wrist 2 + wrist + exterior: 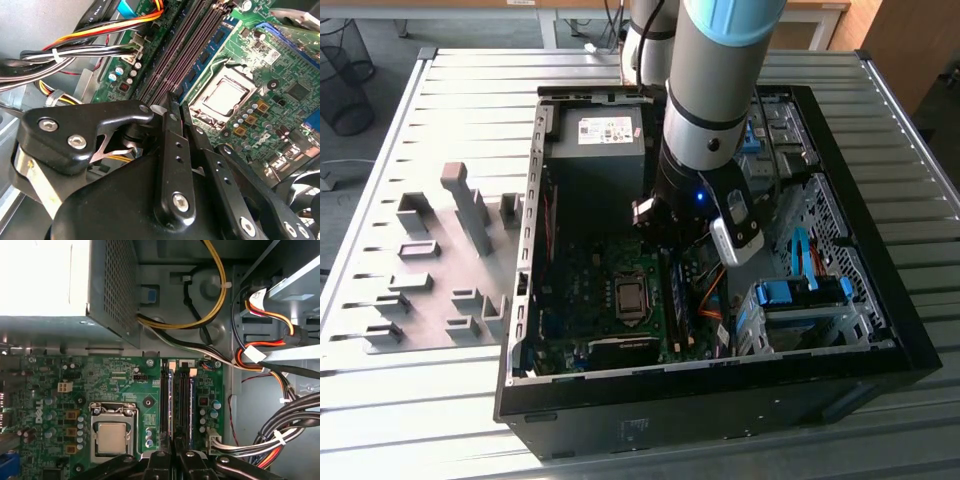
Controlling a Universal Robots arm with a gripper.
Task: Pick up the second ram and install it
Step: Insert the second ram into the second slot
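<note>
One blue-green ram point(207, 47) seated edge-on in slot; gripper point(175, 107) closed, empty, just above.

The case point(880, 330) lies open on the desk point(440, 400). Beside the case, toward the exterior view's left, holder blocks point(460, 210) stand on the desk. Inside the case, the motherboard point(590, 300) lies on the floor, with the power supply point(595, 150) behind it. On the motherboard, the CPU socket point(112, 432) sits beside the RAM slots point(177, 400). The gripper point(172, 460) hangs just above the slots. Cables point(280, 435) run beyond the slots, away from the socket.
</note>
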